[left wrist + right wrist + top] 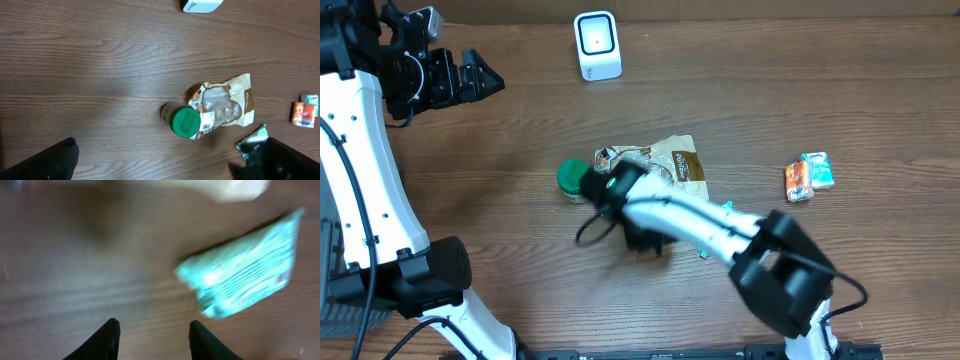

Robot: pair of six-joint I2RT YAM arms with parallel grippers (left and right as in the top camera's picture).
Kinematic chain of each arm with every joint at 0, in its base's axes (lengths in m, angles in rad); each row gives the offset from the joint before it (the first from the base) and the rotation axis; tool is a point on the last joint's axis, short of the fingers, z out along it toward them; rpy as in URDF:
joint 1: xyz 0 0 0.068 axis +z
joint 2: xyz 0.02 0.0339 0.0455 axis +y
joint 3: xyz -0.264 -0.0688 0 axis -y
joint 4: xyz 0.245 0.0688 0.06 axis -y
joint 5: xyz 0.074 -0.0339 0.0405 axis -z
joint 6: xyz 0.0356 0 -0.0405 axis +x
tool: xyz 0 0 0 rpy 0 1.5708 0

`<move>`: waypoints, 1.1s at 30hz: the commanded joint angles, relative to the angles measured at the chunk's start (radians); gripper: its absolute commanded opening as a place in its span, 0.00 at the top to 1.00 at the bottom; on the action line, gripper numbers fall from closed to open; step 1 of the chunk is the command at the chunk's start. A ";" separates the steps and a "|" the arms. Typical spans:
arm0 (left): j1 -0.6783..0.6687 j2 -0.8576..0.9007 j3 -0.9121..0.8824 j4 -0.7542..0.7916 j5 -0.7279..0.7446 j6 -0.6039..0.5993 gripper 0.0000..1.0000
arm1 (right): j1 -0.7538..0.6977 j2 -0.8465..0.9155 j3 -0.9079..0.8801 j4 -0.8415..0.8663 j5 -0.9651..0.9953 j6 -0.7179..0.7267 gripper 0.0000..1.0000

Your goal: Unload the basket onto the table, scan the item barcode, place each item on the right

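Note:
A white scanner [597, 45] stands at the back of the table. A teal packet [245, 275] lies flat on the wood, blurred, ahead and to the right of my right gripper [155, 330]. That gripper is open with nothing between its fingers. From overhead the right gripper [645, 240] hangs low at the table's middle, and the arm hides most of the teal packet [726, 206]. A green-lidded jar [570, 180] and a brown-and-clear pouch [670, 165] lie just behind it. My left gripper [488, 82] is open and empty, high at the far left.
Two small packets, orange [798, 182] and teal [817, 170], lie together at the right. In the left wrist view the jar [185, 121], pouch [227, 102] and scanner [200, 5] lie below the wide-open left gripper [170, 145].

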 commanded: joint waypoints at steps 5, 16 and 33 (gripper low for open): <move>-0.007 -0.008 0.010 -0.002 -0.006 0.019 0.00 | -0.354 -0.158 0.039 0.027 -0.313 -0.334 0.52; -0.007 -0.008 0.010 -0.002 -0.006 0.019 0.01 | -0.410 -0.126 -0.154 0.302 -0.449 -0.286 0.69; -0.007 -0.008 0.010 -0.002 -0.006 0.019 0.00 | -0.412 -0.185 -0.276 0.128 -0.224 -0.198 0.73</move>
